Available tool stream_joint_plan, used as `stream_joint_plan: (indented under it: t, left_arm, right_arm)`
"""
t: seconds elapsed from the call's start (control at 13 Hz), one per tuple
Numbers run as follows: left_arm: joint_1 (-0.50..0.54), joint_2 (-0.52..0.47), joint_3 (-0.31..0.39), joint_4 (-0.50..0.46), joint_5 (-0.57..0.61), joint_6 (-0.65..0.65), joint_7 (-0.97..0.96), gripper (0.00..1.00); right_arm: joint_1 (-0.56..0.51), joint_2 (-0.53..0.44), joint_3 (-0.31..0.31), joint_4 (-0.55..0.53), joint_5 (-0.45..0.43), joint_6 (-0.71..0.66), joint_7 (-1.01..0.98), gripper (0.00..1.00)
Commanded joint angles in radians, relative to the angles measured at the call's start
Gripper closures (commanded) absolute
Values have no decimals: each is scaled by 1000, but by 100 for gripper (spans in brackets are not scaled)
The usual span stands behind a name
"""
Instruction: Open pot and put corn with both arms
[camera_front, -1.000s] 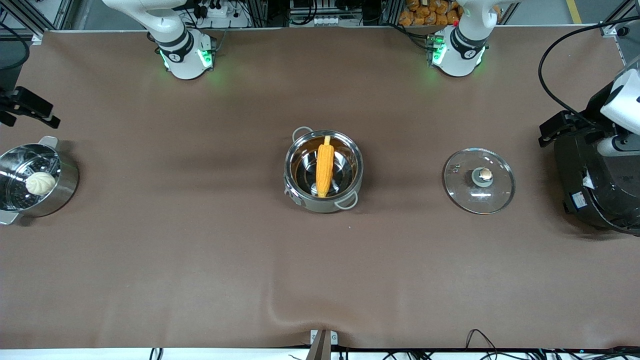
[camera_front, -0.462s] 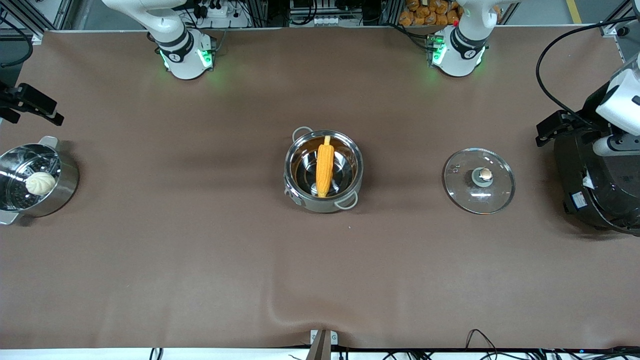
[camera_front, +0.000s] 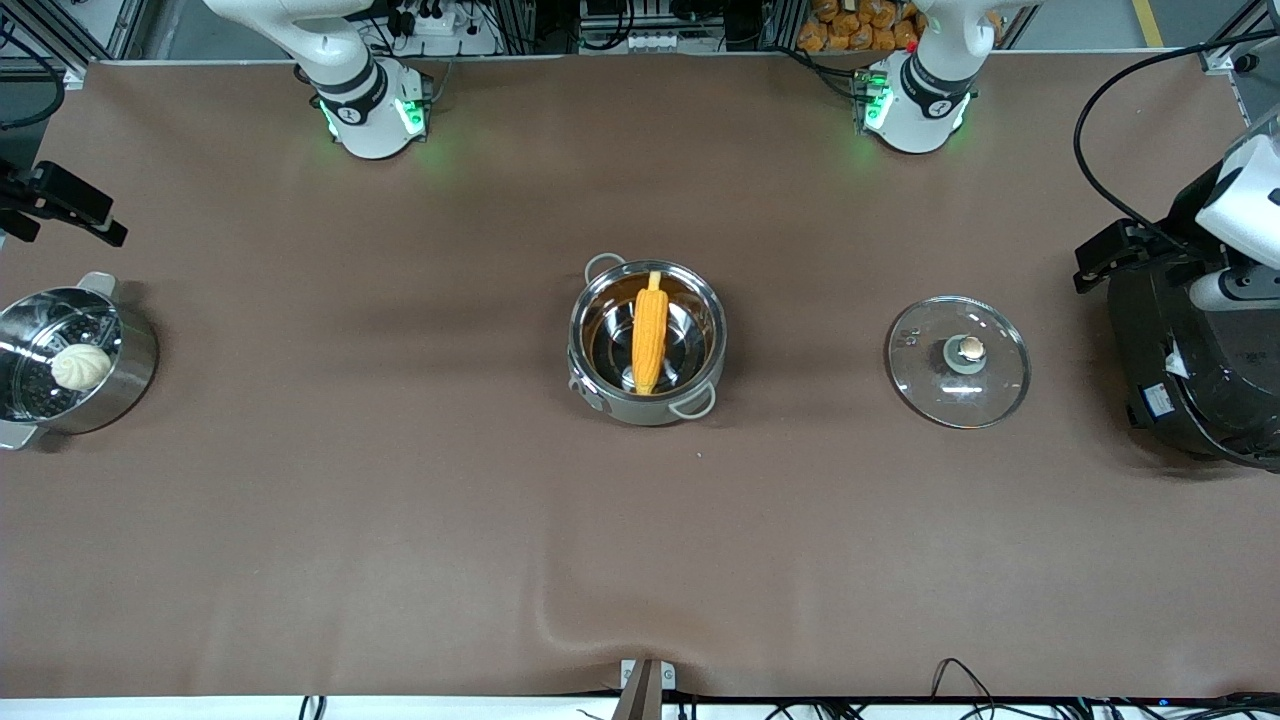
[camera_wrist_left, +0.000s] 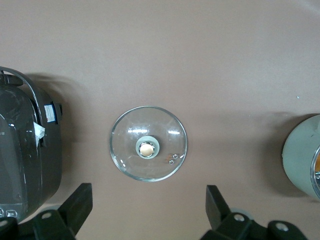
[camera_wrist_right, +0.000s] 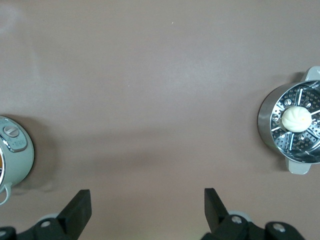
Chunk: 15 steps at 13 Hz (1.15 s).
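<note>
Corn: yellow-orange tapered corn cob (camera_front: 650, 335) unmoved inside round shiny steel pot (camera_front: 600, 400), mid-surface.
Lid: clear glass lid (camera_front: 958, 361) unmoved.
Left hand (camera_wrist_left: 150, 212): spread, barely shifted, over surface edge.
Right hand (camera_wrist_right: 147, 212): spread, steady, over surface edge.

Even, bright overhead light, w/ no hard glare on the brown surface (camera_front: 400, 520). Soft shadows only: a faint dark band across the middle of the surface in the front view, plus a small shadow by the pot (camera_front: 647, 342) toward the left arm's end. Pot's inside mirrors light, w/ bright streaks beside the corn (camera_front: 649, 336). White highlights on the glass lid (camera_front: 958, 361) (camera_wrist_left: 148, 143). Green glow spills from both arm bases (camera_front: 372, 112) onto the surface. Front view sharp; both wrist views softer, slightly hazy. Rice cooker (camera_wrist_left: 25, 155) casts a soft shadow in the left wrist view.
</note>
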Motion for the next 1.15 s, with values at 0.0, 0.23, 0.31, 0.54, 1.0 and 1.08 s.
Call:
stream_joint_plan:
  t: [0.0, 0.23, 0.31, 0.54, 1.0, 1.08]
  left_arm:
    - [3, -2, -5, 17, -12, -38, 22, 0]
    - [2, 0, -2, 18, -7, -41, 22, 0]
    - [8, 1, -2, 29, -17, -46, 22, 0]
    - [8, 11, 1, 72, -6, -76, 22, 0]
    - [11, 11, 7, 72, -6, -90, 23, 0]
    - [9, 11, 9, 72, -4, -92, 22, 0]
  right_arm:
    - [6, -21, -5, -22, 14, -12, 40, 0]
    - [6, -18, -5, -24, 12, -16, 43, 0]
    - [8, -18, -5, -25, 9, -19, 43, 0]
    - [8, -18, -5, -28, 14, -30, 43, 0]
    - [6, -18, -5, -30, 14, -36, 43, 0]
    - [6, -16, -5, -30, 12, -36, 43, 0]
